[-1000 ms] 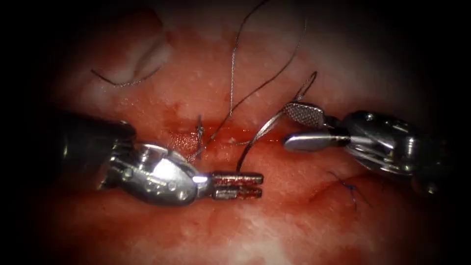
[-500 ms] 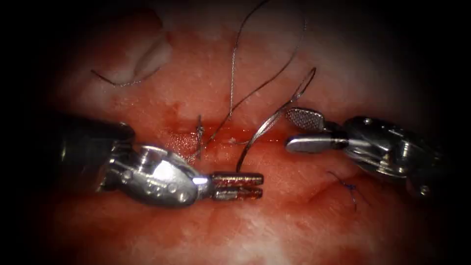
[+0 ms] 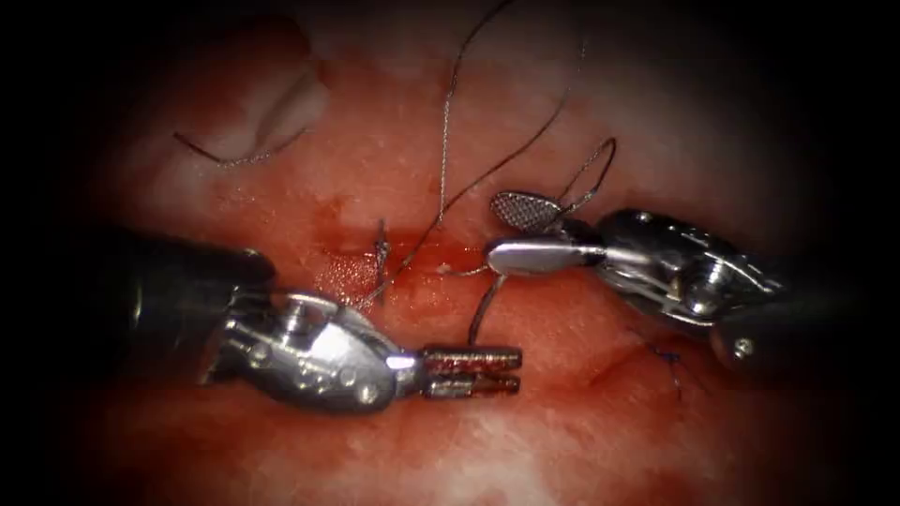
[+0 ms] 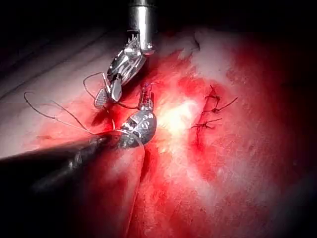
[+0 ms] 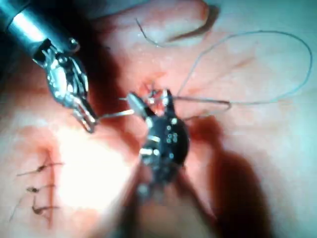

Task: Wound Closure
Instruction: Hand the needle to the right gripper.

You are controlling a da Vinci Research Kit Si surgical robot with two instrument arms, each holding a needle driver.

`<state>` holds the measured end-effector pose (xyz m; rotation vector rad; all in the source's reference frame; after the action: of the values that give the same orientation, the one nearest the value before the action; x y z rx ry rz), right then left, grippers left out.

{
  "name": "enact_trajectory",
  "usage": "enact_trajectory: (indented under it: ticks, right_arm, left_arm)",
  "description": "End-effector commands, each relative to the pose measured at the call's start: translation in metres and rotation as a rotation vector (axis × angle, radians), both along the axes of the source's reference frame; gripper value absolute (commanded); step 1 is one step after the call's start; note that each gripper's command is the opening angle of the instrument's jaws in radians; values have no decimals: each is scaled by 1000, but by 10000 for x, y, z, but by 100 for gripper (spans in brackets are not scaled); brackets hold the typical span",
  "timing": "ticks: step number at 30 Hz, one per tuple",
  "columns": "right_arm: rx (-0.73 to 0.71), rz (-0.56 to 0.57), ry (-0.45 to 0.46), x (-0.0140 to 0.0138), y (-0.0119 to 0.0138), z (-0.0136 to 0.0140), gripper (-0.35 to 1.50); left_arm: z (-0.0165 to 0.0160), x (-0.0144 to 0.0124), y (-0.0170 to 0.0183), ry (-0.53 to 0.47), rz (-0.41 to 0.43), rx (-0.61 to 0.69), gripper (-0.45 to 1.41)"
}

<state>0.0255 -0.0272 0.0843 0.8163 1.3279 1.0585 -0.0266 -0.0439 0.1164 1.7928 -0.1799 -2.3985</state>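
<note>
The left tool (image 3: 471, 369) lies low on the tissue (image 3: 394, 159), its fingers (image 3: 469, 356) closed on one end of the curved needle (image 3: 483, 309); which end of the needle it is cannot be made out. From that grip the needle rises clear of the tissue toward the right tool (image 3: 523, 234), whose fingers (image 3: 530, 255) stand apart, 1 above and 1 below the needle's upper stretch; the lower one covers part of the curve, so how the needle runs behind it is hidden, and contact there is hard to judge. The thread (image 3: 448, 122) climbs from beside the cut (image 3: 422, 251) in 2 long strands that leave the top edge of the endoscope view; a small loop of it sits just above the right tool's wrist. A knotted stitch (image 3: 381, 248) stands at the cut to the left of the needle; a loose cut thread end (image 3: 234, 157) lies well apart at the upper left; dark stitch ends (image 3: 667, 358) show lower right, partly behind the right tool's body. Red fluid (image 3: 375, 272) pools along the cut and stains the left tool's fingers. The left wrist view shows both tools close together, left tool (image 4: 144, 101) and right tool (image 4: 106, 96), with 3 tied stitches (image 4: 210, 113) off to one side; the right wrist view shows the right tool (image 5: 148, 104) blurred and the needle (image 5: 116, 114) as a thin line to the left tool (image 5: 89, 121).
</note>
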Motion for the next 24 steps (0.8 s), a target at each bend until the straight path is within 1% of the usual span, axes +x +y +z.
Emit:
enact_trajectory:
  ticks: [1,3,4,5,6,7,12,14,15,16,17,18,19,20,21,23,24]
  right_arm:
    - [1,3,-3,4,-5,6,49]
    - [3,7,-6,2,-4,4,36]
    - [5,7,-6,1,-3,2,14]
    - [5,7,-6,1,-3,2,14]
    - [6,8,-3,1,-3,0,-32]
    - [6,7,5,1,-3,0,-35]
    - [16,22,19,0,6,-9,-35]
    - [1,23,14,-1,9,-11,-35]
    - [-21,19,12,-2,12,-11,-35]
    - [-48,16,8,-6,18,-10,-35]
    - [-65,14,6,-8,20,-9,-35]
    - [-88,14,4,-11,24,-6,-35]
    - [-111,9,-5,-13,27,-4,-35]
    - [-128,4,-18,-15,29,-2,-35]
    - [-186,-2,-51,-18,34,3,-35]
    - [-243,-5,-85,-18,38,5,-35]
    - [-308,-7,-119,-18,42,5,-35]
  left_arm:
    - [5,-5,-2,-1,1,0,-45]
    - [5,-5,-2,-1,1,0,-45]
    - [5,-5,-2,-1,1,0,-45]
    - [5,-5,-2,-1,1,0,-45]
    - [5,-5,-2,-1,1,0,-45]
    - [5,-5,-2,-1,0,0,-45]
    - [6,-7,-4,-11,9,1,-45]
    - [8,-10,-6,-10,11,49,-45]
    - [9,-14,-9,2,4,143,-1]
    - [8,-17,-11,33,-13,279,51]
    - [7,-17,-10,47,-28,348,84]
    - [6,-15,-9,65,-55,471,93]
    - [5,-13,-7,77,-78,526,91]
    - [4,-11,-5,91,-95,552,89]
    - [1,-5,-1,120,-129,597,86]
    - [1,1,1,134,-137,625,84]
    - [2,8,2,151,-136,652,81]
